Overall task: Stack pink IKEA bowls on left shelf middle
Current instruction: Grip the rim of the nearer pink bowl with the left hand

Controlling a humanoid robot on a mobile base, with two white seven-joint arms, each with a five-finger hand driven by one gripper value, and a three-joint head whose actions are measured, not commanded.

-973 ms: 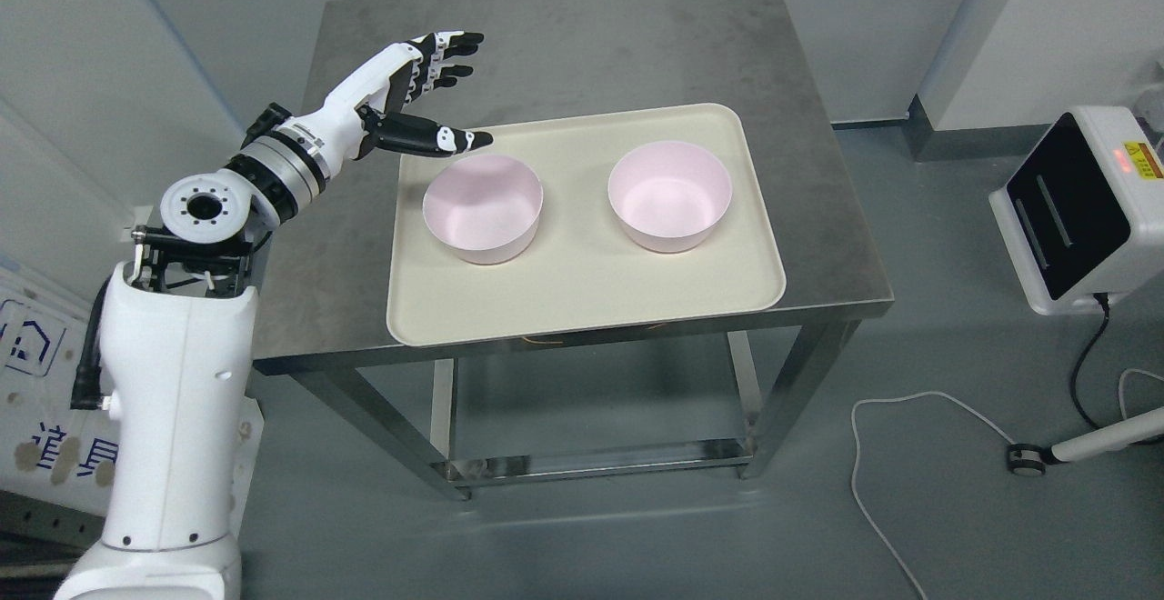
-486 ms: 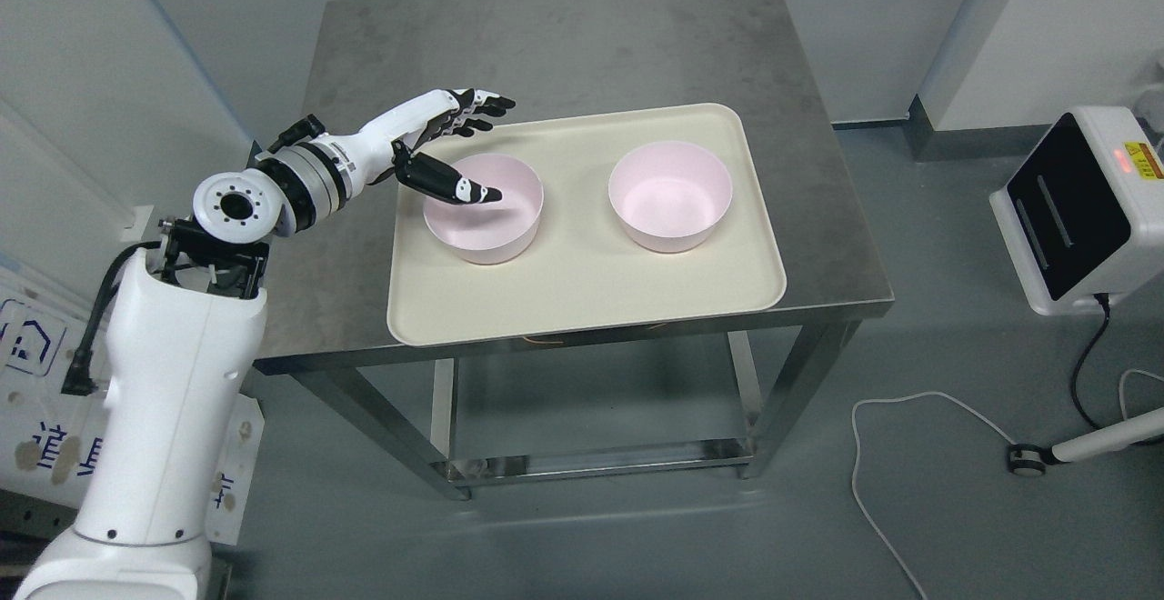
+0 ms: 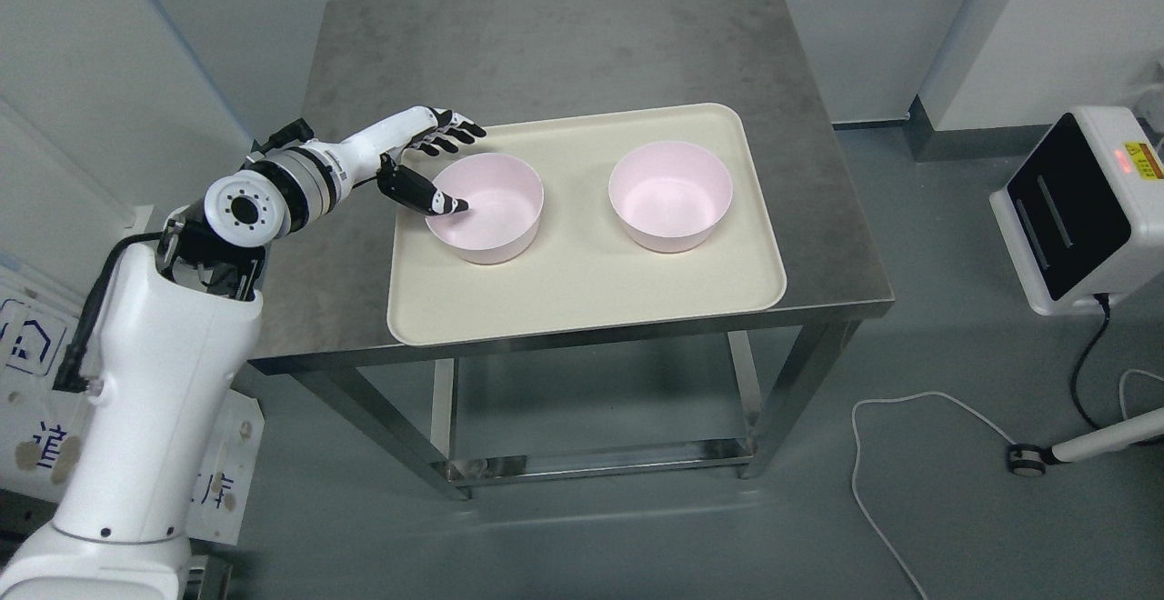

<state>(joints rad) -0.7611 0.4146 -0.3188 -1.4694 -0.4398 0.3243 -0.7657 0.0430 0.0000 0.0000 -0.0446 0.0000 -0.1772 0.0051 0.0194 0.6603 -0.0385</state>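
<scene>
Two pink bowls sit apart on the tray, neither stacked yet.

You have the left hand at the near-left bowl, which stands toward the tray's left edge: the thumb dips inside its rim while the fingers reach past its outer wall, spread and not yet closed on it, so no grasp is made. The other bowl stands upright toward the tray's right edge, well clear of the first. Both look alike: pale pink, matte, deep, round, empty. By my reading nothing is done: you have the grasp, the lift and the nesting ahead. The tray lies on the steel table.
</scene>
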